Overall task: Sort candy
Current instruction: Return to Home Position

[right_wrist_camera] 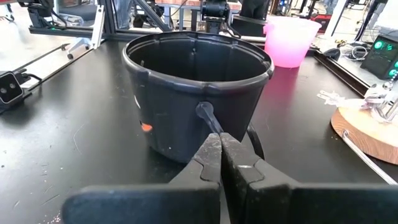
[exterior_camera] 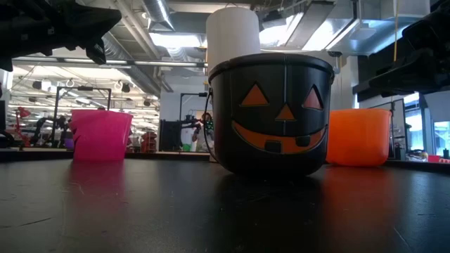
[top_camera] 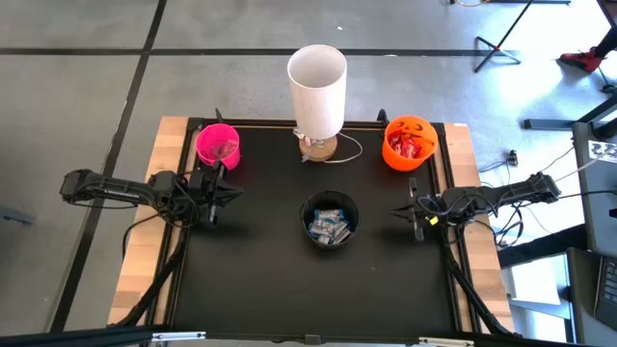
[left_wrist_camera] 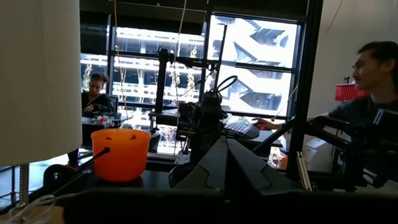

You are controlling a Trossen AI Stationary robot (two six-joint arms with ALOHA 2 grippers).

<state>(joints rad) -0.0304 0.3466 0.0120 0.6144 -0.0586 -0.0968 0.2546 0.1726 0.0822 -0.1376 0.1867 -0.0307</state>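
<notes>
A black pumpkin bucket [top_camera: 330, 220] stands mid-table and holds blue-and-white candy bars [top_camera: 328, 227]. An orange pumpkin bucket [top_camera: 409, 143] at the far right holds red candy packets [top_camera: 411, 147]. A pink cup [top_camera: 218, 145] stands at the far left; I cannot make out what is in it. My left gripper [top_camera: 234, 194] is shut and empty, left of the black bucket and just near of the pink cup. My right gripper [top_camera: 396, 209] is shut and empty, right of the black bucket, its tips pointing at the bucket's wall [right_wrist_camera: 186, 118] a short way off.
A white lamp [top_camera: 316, 77] on a wooden base [top_camera: 318, 146] stands at the far middle, its cable trailing right. The black mat [top_camera: 251, 280] is bare in front of the black bucket. People sit in the room beyond the table in the left wrist view.
</notes>
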